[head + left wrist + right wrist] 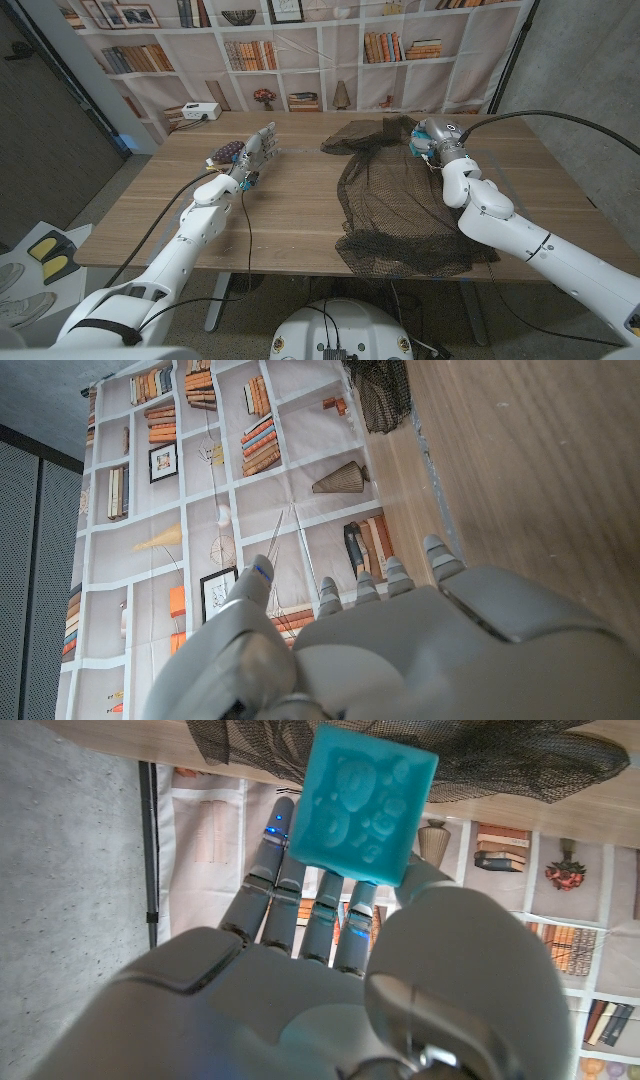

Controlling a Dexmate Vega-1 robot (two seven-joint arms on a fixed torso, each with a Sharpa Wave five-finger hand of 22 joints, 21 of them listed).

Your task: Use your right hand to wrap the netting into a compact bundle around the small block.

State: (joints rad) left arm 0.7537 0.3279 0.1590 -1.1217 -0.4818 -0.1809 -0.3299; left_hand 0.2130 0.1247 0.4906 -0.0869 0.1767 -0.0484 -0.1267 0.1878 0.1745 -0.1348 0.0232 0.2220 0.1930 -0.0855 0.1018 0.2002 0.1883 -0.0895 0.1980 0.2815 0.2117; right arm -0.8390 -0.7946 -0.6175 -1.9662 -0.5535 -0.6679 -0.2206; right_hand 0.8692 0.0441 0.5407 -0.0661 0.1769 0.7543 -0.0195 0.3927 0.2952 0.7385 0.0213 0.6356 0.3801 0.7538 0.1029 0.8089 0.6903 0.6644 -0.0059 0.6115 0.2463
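Netting (400,215) lies nearest, with its front edge draped over the near rim of the counter (290,215) and hanging a little below it. From there the dark mesh spreads back across the right half of the wood, loose and not yet gathered, so I judge that the wrapping has hardly begun. This slack sheet gives the robot much free material to fold, but the hanging part may drag when it is pulled.

Further back, the right robot hand (432,140) is raised over the far part of the netting. In the right wrist view it grasps the small block (364,802), a turquoise cube with a bumpy face, between its fingertips and thumb. Probably it holds the block high in order to set it on the mesh as a core for the bundle.

On the other side, well apart from the netting, the left robot hand (255,152) is released: its fingers are straight and hold nothing. It is kept aside, because the task belongs to the right arm only. Behind the counter hangs a bookshelf backdrop (300,50).
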